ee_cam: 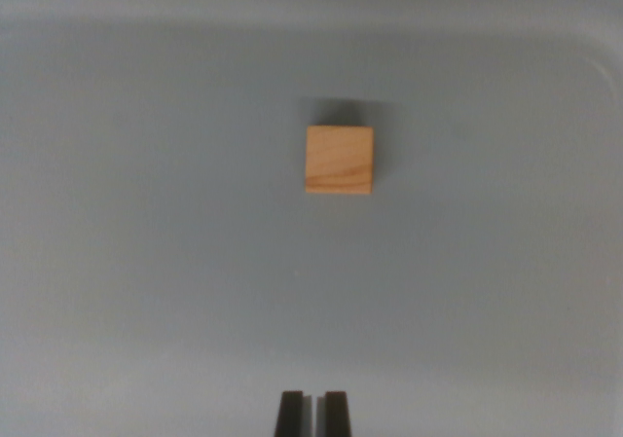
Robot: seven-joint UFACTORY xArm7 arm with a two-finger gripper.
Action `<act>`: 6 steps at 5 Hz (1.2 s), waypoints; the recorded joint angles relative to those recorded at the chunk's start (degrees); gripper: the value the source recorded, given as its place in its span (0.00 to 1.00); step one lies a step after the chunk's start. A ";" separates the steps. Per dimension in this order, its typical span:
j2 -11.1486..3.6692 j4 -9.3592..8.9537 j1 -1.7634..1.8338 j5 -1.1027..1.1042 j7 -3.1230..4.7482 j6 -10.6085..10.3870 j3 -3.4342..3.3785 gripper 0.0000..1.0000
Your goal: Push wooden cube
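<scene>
Approach step, by my read; gripper (311,413) nearly pressed together, holding nothing, well apart from cube (339,160); you advance, nudging slightly right.

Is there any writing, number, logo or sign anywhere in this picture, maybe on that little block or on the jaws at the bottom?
None: no text can be read anywhere in this view.
wooden cube: only wood grain, no print.
gripper: plain dark tips close together, no marking.
grey surface: bare, no label or sign.
</scene>
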State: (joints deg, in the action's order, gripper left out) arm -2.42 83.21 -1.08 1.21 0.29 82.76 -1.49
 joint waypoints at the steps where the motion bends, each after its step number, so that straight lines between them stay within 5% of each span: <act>1: -0.80 -1.44 -0.04 0.03 -0.06 -2.23 0.08 0.00; 6: -2.50 -4.51 -0.13 0.09 -0.18 -6.95 0.26 0.00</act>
State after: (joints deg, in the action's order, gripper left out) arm -4.92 78.71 -1.22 1.30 0.11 75.81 -1.23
